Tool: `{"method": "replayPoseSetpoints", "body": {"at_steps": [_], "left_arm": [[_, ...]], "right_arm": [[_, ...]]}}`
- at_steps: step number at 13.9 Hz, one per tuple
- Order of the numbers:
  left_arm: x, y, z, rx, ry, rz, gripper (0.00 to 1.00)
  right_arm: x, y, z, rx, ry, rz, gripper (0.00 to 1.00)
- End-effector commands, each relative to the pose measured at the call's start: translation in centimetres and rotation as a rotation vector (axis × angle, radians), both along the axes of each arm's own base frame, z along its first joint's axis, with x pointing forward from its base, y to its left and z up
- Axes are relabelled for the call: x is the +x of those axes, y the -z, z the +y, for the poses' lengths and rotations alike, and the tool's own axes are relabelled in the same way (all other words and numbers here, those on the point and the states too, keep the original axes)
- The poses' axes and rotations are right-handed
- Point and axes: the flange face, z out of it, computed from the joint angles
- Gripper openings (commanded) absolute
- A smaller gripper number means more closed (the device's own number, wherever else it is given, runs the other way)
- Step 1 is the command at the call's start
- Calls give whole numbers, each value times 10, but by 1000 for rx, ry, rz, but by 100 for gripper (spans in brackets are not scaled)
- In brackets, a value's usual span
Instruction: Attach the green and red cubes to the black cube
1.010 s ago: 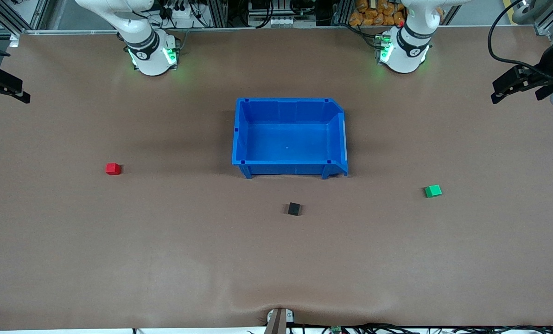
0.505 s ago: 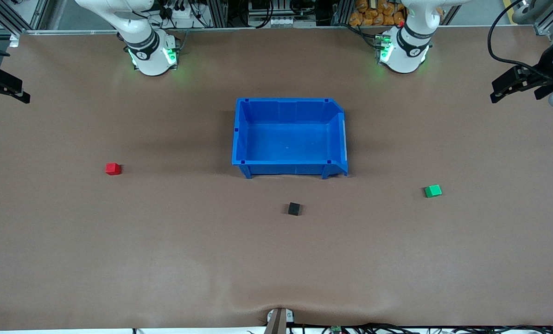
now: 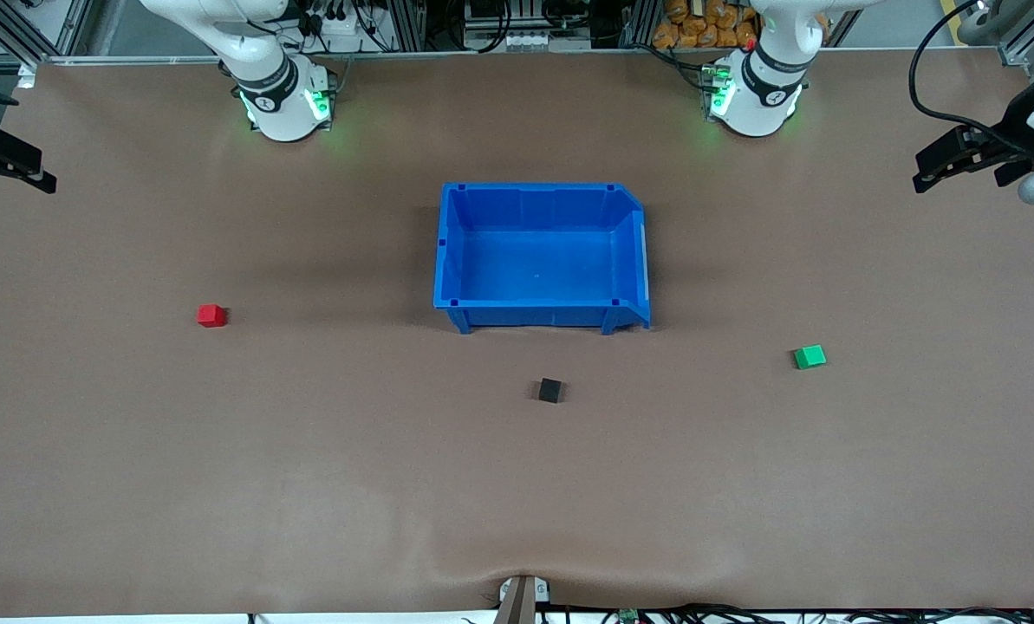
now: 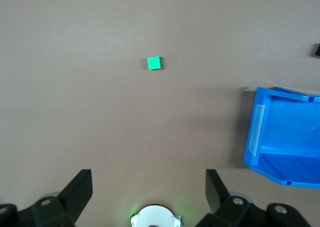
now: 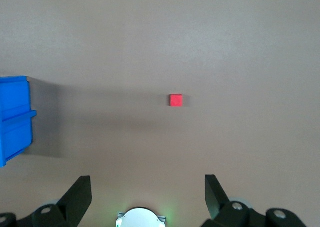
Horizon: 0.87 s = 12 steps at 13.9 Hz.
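Front view: blue bin (image 3: 447, 251) holds nothing; left gripper (image 4: 149, 187) and right gripper (image 5: 148, 189) gape.

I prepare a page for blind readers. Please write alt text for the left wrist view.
The open left gripper hangs high over a brown table, holding nothing. A small green cube lies alone on the table under it. A corner of an empty blue bin shows at one edge of the picture, apart from the cube.

Black cube (image 3: 550, 390) lies nearer the front camera than the bin (image 3: 541, 316).
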Motion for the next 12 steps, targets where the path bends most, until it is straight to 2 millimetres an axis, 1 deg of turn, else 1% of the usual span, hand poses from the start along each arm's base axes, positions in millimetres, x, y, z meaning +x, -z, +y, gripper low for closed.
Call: {"method": "replayPoseSetpoints", "body": {"at_steps": [1,3,6,12], "left_arm": [[-1,1,-1,-12,-10,1,100],[0,9,-1,-12,-10,12,100],[3,14,0,-10,-9,3,100],[12,58,3,-1,-7,-5,100]], "right_arm": [[-8,-4,0,16,-3,-13,100],[-8,-3,0,16,-3,-12,100],[-8,-3,-1,18,-1,-11,100],[-8,-2,-5,21,6,-10,100]]}}
